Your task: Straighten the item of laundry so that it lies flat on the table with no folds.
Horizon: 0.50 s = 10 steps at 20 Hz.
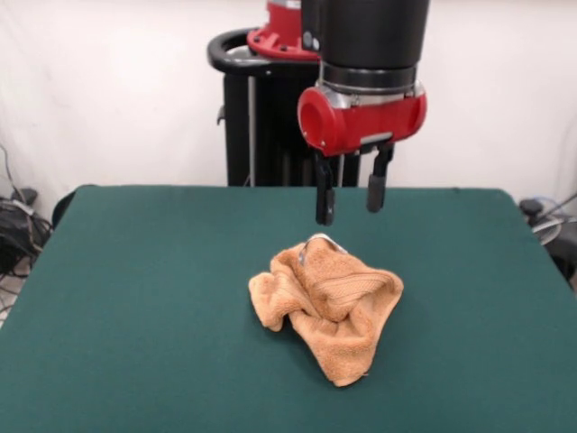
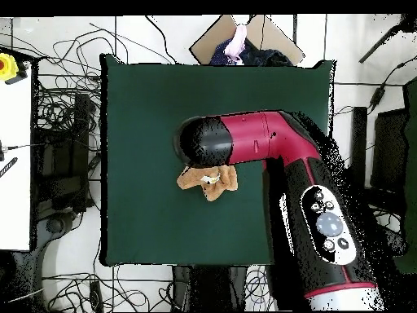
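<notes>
The orange-tan towel (image 1: 329, 302) lies crumpled in a bunched heap near the middle of the dark green table (image 1: 135, 316). Its woven band shows on the upper fold and a bit of white label at its far top edge. My gripper (image 1: 352, 206) hangs open and empty just above the heap's far edge, fingers pointing down, not touching it. In the overhead view the arm's black and red head covers part of the towel (image 2: 213, 184), which peeks out below it on the table (image 2: 138, 122); the gripper is hidden there.
The black pedestal (image 1: 257, 117) stands behind the table's far edge. A cardboard box (image 2: 213, 39) with cloth items in it shows past the table's top edge in the overhead view. Cables cover the floor around the table.
</notes>
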Available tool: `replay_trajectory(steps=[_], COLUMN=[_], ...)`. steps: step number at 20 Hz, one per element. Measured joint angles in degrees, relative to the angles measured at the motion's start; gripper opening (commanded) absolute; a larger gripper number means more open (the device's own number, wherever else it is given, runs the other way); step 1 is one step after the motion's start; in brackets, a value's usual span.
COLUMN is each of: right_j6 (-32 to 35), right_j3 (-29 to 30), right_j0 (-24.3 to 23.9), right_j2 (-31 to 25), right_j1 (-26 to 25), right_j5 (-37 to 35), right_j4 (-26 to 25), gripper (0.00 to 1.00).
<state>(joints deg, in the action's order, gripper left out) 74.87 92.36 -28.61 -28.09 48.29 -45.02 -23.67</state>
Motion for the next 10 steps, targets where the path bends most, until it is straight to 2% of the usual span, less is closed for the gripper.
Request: replay_trajectory(steps=[10], right_j6=[0.0], right_j3=[0.0], right_j0=[-0.1], right_j2=[0.0], right_j1=[1.3], right_j5=[0.0], right_j4=[0.0], gripper=[1.0])
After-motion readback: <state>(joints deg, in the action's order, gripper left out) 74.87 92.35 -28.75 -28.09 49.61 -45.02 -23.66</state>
